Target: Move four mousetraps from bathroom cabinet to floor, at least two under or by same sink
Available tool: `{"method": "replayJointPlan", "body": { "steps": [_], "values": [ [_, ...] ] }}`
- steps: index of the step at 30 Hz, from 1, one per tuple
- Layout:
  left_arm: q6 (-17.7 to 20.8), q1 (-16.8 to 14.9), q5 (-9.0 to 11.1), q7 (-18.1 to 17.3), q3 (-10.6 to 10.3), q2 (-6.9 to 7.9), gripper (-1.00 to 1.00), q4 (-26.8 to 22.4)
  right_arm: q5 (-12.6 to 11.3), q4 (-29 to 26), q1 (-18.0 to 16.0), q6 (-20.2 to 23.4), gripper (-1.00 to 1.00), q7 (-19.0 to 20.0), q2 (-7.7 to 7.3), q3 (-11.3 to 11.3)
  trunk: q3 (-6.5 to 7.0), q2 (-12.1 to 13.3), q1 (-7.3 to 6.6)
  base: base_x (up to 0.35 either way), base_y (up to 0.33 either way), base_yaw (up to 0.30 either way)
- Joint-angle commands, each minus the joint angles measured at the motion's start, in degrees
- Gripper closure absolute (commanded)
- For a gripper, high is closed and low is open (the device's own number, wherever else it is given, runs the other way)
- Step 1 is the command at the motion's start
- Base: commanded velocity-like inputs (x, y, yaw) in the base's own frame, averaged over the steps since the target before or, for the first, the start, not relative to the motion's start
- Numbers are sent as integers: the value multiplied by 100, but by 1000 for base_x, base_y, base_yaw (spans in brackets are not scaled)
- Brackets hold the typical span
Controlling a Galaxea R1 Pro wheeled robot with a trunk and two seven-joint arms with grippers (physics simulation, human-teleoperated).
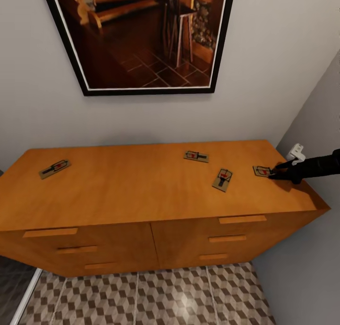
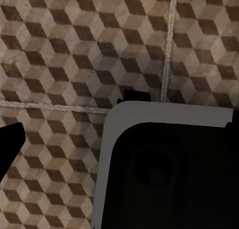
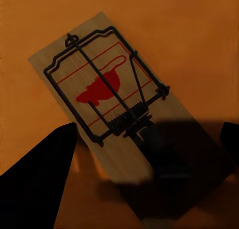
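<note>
Right claw (image 1: 274, 172) was spread wide around the nearest mousetrap (image 1: 262, 171) on the worktop (image 1: 141, 188), other three beyond it. Pickup stage; closing looked next. Couldn't tell the left claw's state.

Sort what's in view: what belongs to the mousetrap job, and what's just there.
Job:
- four mousetraps on the cabinet top: far left, middle, front right, and rightmost, between the open fingers of the right gripper
- bathroom floor

Just there:
- framed picture on the wall
- white fitting on the right wrist
</note>
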Motion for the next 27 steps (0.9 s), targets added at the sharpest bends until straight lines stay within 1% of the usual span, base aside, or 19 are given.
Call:
{"method": "replayJointPlan", "body": {
  "steps": [1,27],
  "values": [
    [-19,-5,18,-53,46,2,-100,13,25,-3,-4,59,100,32,-3,9,4,-2,0,0,0,0],
    [-19,-5,17,-53,46,2,-100,13,24,3,-4,59,100,33,-3,9,249,-2,0,0,0,0]
  ]
}}
